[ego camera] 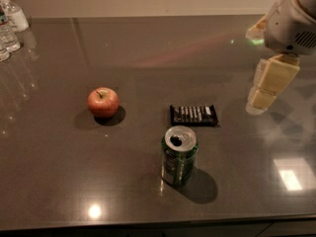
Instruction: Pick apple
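The apple (103, 102) is small, round and red with yellowish patches and a short stem. It sits on the dark table (59, 172), left of centre. My gripper (267, 87) hangs from the white arm at the right edge, above the table and far to the right of the apple. It holds nothing that I can see.
A green can (178, 155) with an open top stands at the front centre. A black wrapped snack bar (193, 115) lies just behind it. Clear water bottles (10, 23) stand at the far left corner. The table's front edge runs along the bottom.
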{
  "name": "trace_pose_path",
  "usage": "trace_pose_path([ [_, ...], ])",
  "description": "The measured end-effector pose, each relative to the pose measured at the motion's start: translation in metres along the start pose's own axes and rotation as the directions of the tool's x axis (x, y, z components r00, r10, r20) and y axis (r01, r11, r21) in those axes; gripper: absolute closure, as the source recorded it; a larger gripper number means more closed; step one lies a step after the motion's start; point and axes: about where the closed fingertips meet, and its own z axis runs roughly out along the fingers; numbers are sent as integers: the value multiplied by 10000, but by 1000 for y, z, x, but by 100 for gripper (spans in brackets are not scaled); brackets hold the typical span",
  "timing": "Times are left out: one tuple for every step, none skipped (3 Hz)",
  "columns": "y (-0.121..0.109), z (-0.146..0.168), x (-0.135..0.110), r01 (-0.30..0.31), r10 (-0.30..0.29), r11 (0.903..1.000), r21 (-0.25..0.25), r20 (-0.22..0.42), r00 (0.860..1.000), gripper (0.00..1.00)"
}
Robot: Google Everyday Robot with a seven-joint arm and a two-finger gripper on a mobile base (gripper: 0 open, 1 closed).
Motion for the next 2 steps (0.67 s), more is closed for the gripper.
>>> trace_pose_path([
  [-18,16,-28,360,-356,9993,-78,480,9982,0],
  [-30,39,-57,608,-573,9976,-323,1004,9933,0],
])
